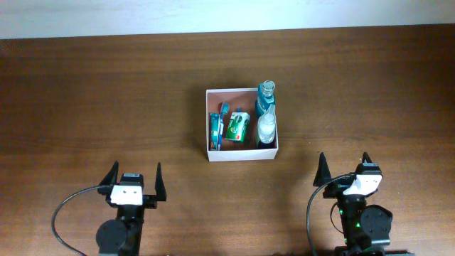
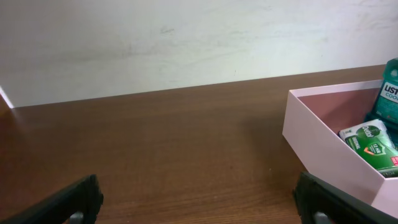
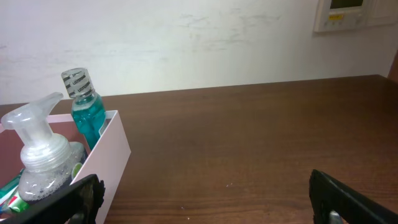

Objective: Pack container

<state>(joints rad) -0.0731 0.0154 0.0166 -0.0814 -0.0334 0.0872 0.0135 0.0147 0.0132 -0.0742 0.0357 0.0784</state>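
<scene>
The container (image 1: 242, 154), a shallow white-walled square box with a reddish-brown inside, sits mid-table. In it stand a teal mouthwash bottle (image 1: 266, 99) and a clear pump bottle (image 1: 266, 129) along the right wall. A green packet (image 1: 237, 126) and a blue tube (image 1: 218, 128) lie to their left. My left gripper (image 1: 135, 174) is open near the front edge, left of the box and apart from it. My right gripper (image 1: 343, 165) is open at the front right, also apart. The left wrist view shows the box's wall (image 2: 323, 149); the right wrist view shows its wall (image 3: 106, 155).
Bare brown tabletop (image 1: 106, 92) lies on both sides of the box and between it and the grippers. The table's far edge meets a white wall (image 1: 213, 14). A white wall panel (image 3: 342, 14) shows at the top right of the right wrist view.
</scene>
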